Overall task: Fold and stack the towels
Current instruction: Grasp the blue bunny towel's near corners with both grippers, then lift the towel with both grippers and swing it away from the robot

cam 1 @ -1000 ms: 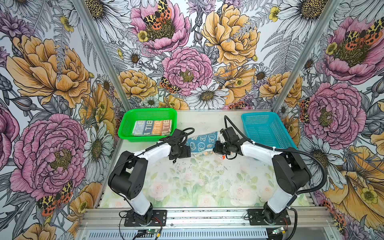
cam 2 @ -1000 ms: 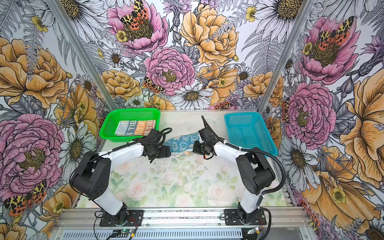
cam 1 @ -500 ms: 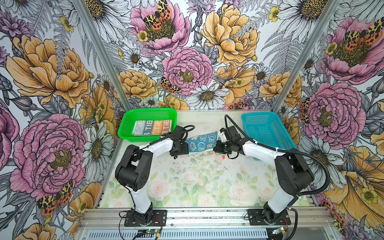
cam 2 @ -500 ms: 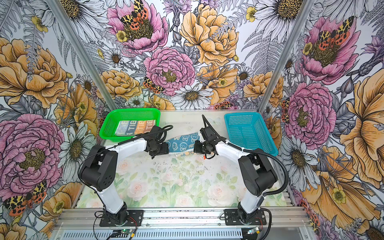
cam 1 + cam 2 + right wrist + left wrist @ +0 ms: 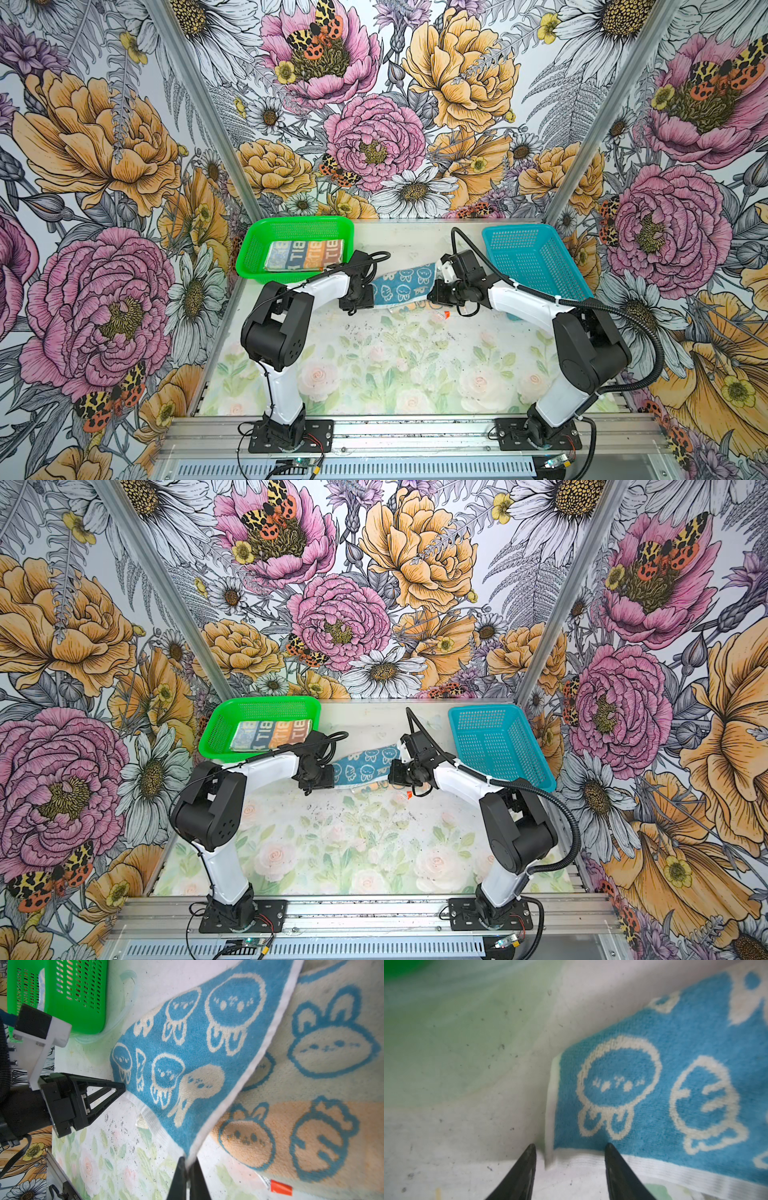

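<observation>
One of the towels (image 5: 403,284) (image 5: 365,766), blue with cream rabbits, lies at the back middle of the table, and a raised blue flap slopes over its cream and orange part (image 5: 324,1105). My right gripper (image 5: 188,1162) (image 5: 432,296) is shut on the white-edged corner of that flap. My left gripper (image 5: 571,1147) (image 5: 370,297) is at the towel's other end. Its jaws are apart, one on the table and one on the white hem, with the towel's corner (image 5: 551,1159) between them. A small orange tag (image 5: 280,1187) lies on the table by the towel.
A green basket (image 5: 249,253) at the back left holds a folded cloth (image 5: 305,255) with coloured bands and letters. A blue basket (image 5: 536,266) stands at the back right, behind my right arm. Flowered walls close in three sides.
My left arm's elbow has swung up and toward the back while its gripper stayed at the towel's left end, jaws narrowing. The right gripper has kept hold of its corner.
</observation>
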Available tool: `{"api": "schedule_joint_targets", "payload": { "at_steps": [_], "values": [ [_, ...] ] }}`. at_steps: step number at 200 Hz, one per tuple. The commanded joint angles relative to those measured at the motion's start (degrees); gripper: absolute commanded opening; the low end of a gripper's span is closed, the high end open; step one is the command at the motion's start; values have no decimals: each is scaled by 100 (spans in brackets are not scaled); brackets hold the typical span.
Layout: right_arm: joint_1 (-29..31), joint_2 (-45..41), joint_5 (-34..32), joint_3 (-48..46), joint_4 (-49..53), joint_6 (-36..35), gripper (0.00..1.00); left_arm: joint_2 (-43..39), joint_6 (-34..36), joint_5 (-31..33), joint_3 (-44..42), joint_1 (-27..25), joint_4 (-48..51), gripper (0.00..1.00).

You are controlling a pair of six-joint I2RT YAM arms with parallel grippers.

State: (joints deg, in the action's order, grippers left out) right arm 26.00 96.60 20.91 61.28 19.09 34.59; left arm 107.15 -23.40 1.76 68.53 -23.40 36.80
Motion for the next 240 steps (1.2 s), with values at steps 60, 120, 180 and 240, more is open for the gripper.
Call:
{"api": "schedule_joint_targets", "payload": {
  "at_steps": [60, 120, 180, 240],
  "values": [
    [-94, -246, 19, 70, 22, -44, 0, 143, 134, -41, -154, -164, 170, 13],
    [-97, -516, 65, 280, 178, -144, 0, -598, 86, -435, 248, -140, 170, 0],
    [-238, -1294, -1, 1568, 1019, -681, 0, -1533, -233, -918, 2204, 310, 368, 0],
    [-359, -2291, 169, 3078, 1839, -1278, 0, -2243, -400, -1277, 3825, 476, 492, 0]
  ]
}}
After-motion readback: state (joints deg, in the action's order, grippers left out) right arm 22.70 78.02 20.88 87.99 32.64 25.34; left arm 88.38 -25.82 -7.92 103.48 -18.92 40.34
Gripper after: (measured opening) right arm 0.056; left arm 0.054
